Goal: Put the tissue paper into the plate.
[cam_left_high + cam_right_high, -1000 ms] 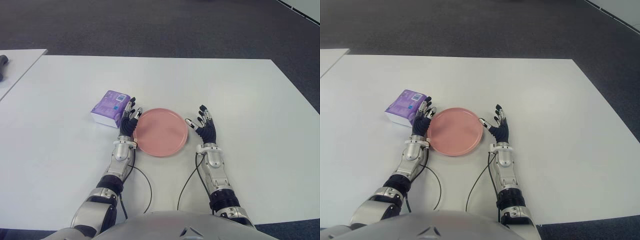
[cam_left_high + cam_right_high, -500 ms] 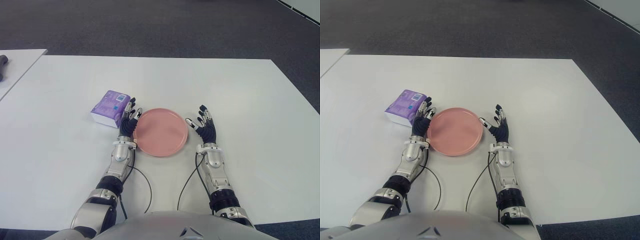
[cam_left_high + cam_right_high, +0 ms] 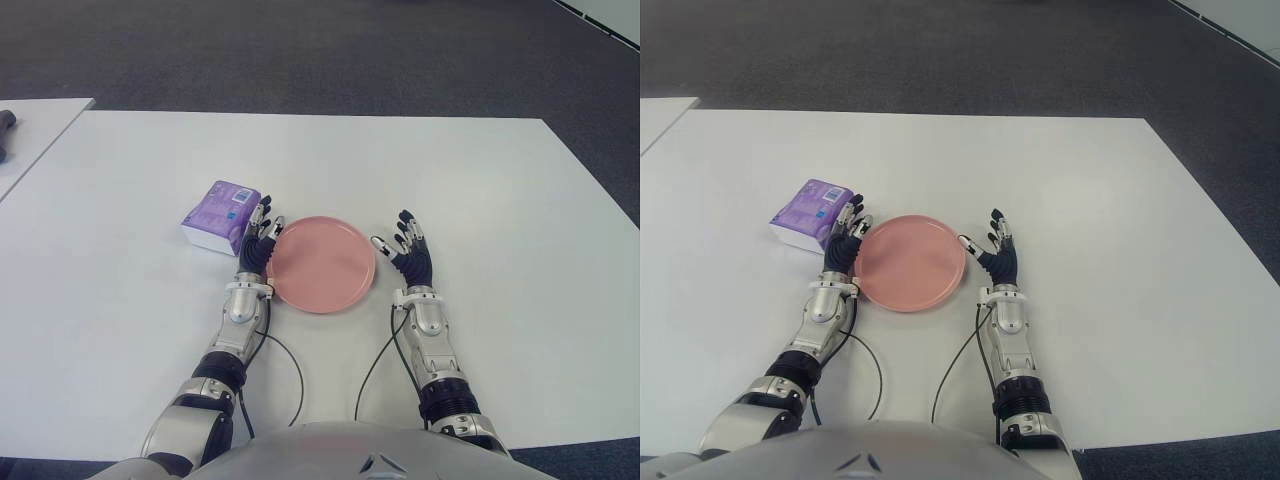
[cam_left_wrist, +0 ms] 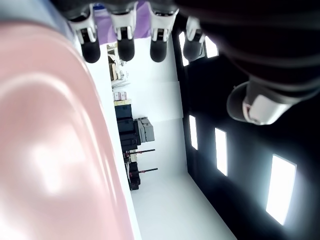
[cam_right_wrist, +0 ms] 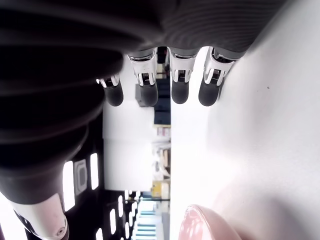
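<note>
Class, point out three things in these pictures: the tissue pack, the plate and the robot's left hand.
tissue pack (image 3: 224, 212), left eye view, purple top face
plate (image 3: 322, 263), left eye view, bare centre
left hand (image 3: 256, 247), left eye view, back of the hand

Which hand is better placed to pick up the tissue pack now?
The left hand. It shows open between the tissue pack and the pink plate, close beside the pack. The right hand, also open, shows on the plate's far side.
</note>
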